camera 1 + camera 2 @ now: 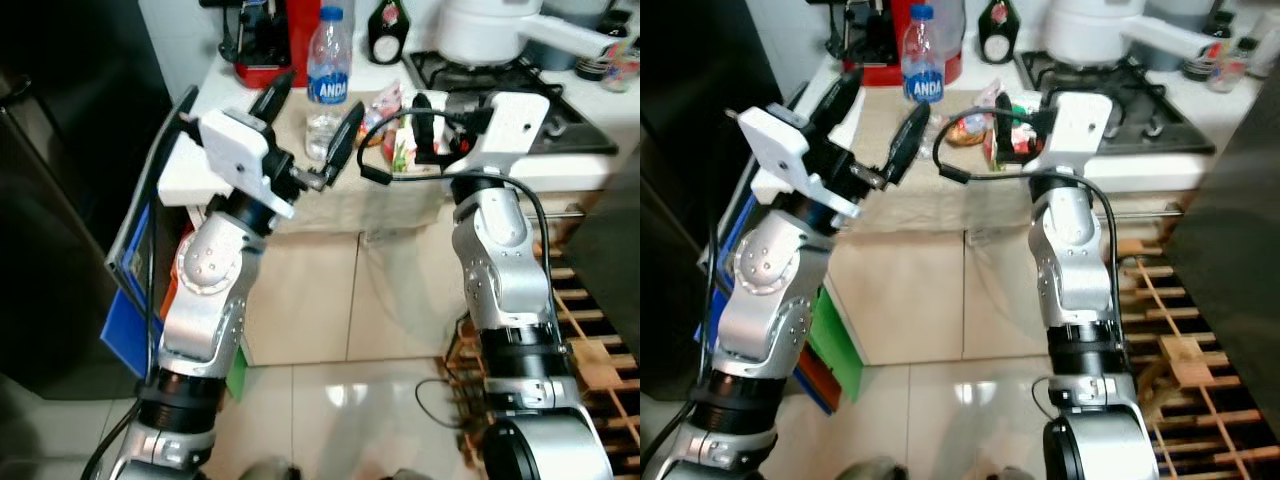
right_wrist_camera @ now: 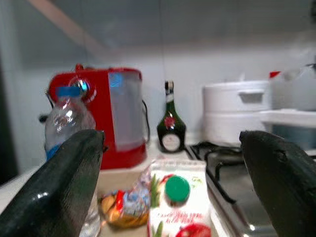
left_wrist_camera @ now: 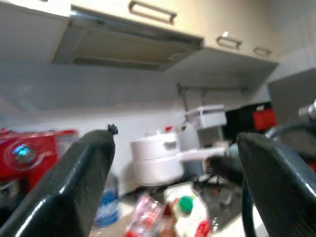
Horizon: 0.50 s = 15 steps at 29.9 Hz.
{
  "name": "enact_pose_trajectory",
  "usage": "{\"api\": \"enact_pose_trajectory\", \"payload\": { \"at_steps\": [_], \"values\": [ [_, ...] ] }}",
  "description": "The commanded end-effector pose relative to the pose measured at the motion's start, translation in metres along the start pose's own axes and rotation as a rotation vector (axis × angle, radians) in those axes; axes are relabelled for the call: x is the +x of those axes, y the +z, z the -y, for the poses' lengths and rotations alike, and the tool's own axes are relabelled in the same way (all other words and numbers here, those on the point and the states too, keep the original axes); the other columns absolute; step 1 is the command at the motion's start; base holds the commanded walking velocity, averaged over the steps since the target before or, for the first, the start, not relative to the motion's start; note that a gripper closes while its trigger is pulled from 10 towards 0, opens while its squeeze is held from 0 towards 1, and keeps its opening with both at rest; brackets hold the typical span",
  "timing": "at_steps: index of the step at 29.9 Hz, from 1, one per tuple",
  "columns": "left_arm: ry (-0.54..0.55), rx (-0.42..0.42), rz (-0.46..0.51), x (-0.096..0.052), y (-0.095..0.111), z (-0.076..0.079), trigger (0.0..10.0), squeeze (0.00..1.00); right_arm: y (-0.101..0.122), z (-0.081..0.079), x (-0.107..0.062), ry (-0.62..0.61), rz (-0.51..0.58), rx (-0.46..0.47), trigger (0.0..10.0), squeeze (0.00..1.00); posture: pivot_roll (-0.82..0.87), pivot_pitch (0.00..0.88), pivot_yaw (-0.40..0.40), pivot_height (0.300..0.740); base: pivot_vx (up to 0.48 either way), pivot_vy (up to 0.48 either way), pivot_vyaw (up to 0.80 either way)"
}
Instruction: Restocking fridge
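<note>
On the counter's beige mat [image 1: 330, 195] stand a clear water bottle [image 1: 328, 60] with a blue label, a white carton [image 2: 177, 212] with a green cap, and a shiny snack packet [image 2: 123, 207] beside it. My left gripper [image 1: 310, 125] is raised before the counter edge, open, just in front of the bottle, with nothing between its fingers. My right gripper [image 1: 418, 135] is open at the counter edge, pointing at the carton [image 1: 398, 150], its fingers apart on either side in the wrist view and not closed on it.
A dark fridge front [image 1: 60, 200] fills the left. A red appliance [image 1: 275, 40], a dark round bottle [image 1: 386, 30] and a white pot [image 1: 490, 30] on the gas hob [image 1: 520, 85] stand at the back. A wooden rack [image 1: 595, 340] sits low right on the tiled floor.
</note>
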<state>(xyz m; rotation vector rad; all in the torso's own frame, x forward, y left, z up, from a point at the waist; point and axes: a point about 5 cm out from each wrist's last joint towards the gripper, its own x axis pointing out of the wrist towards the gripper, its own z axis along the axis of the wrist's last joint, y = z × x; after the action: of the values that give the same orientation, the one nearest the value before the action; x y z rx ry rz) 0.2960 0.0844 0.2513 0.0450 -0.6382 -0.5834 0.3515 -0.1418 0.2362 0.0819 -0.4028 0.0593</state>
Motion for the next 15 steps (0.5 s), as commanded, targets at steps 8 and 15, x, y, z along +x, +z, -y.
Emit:
{"api": "enact_pose_trajectory", "payload": {
  "at_steps": [8,15],
  "values": [
    [0.012,-0.039,-0.099,-0.0056,-0.016,-0.0028,10.0,0.0,-0.0023,-0.0015,-0.0004,-0.01,-0.002,-0.011,10.0,0.0,-0.03,0.0,0.041,0.74,0.36,0.0,0.0],
    [-0.024,-0.011,-0.096,-0.0045,-0.0147,-0.0003,10.0,0.0,-0.0031,0.0009,-0.0008,-0.031,0.004,-0.02,10.0,0.0,-0.03,0.0,0.046,0.74,0.48,0.0,0.0]
  ]
}}
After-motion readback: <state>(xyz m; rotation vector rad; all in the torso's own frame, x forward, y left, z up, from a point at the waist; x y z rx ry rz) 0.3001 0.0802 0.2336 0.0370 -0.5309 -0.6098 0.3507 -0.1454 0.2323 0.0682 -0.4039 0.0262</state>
